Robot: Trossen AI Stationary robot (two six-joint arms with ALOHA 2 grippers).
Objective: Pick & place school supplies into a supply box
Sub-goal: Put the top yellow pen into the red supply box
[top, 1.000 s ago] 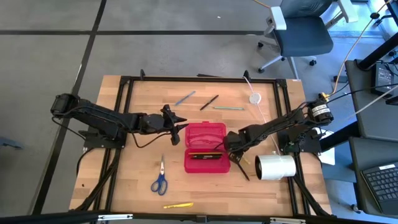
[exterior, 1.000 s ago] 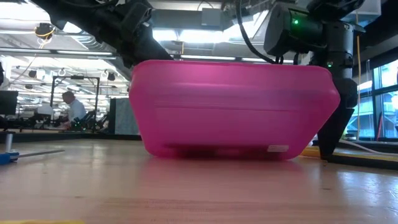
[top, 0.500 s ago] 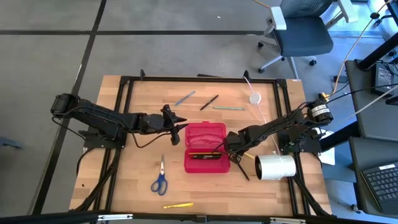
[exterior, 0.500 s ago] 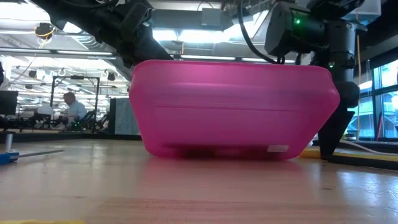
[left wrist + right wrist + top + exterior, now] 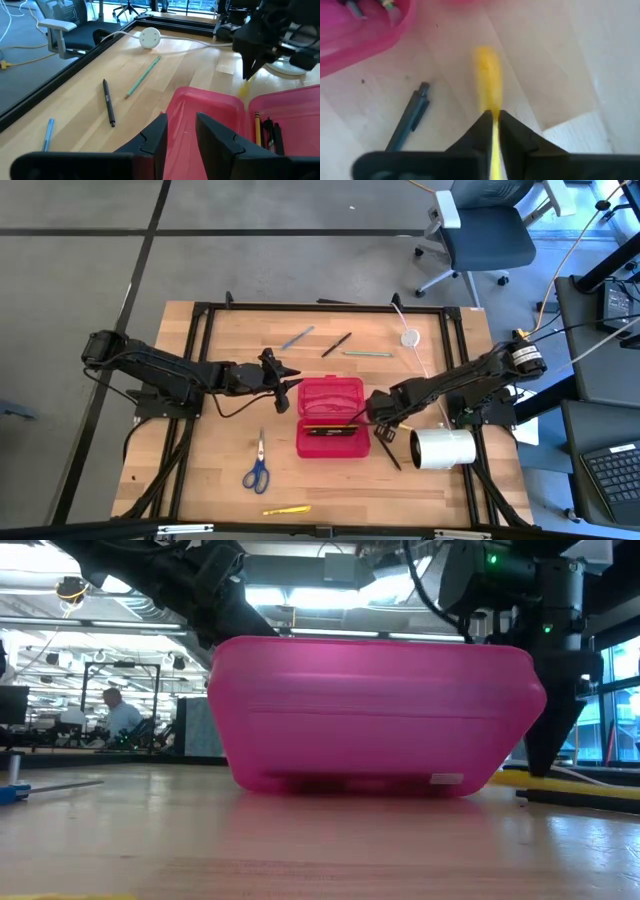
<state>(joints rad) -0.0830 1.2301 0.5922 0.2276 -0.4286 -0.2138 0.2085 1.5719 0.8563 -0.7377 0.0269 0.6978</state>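
The red supply box [image 5: 330,418] lies open at the table's middle, with a pencil and dark pens [image 5: 265,134] in its near half. My right gripper [image 5: 381,423] is by the box's right side, shut on a yellow pencil [image 5: 487,75]. My left gripper [image 5: 180,131] is open at the far left corner of the lid [image 5: 200,107]. A black pen [image 5: 410,120] lies on the table by the right gripper. Blue-handled scissors [image 5: 257,465] and a yellow stick [image 5: 285,509] lie at the near left. A blue pen [image 5: 297,337], a black pen [image 5: 336,344] and a green pencil [image 5: 367,354] lie at the far side. My left gripper has its fingers at the lid's edge; whether they touch it cannot be told. My right gripper pinches the yellow pencil [image 5: 493,122] between its two fingertips, nearly level. The pencil lies across the fingers and sticks out to both sides of their tips just above the wood.
A big white roll [image 5: 445,448] lies near the right gripper toward the right edge. A white disc [image 5: 410,337] with a cable sits at the far right. A black frame [image 5: 200,320] rims the table. A person [image 5: 118,718] sits far off in the room.
My right gripper has risen a little off the table and shifted slightly toward the right edge, away from the box's side, taking the yellow pencil with it. The box and my left gripper have stayed where they were.
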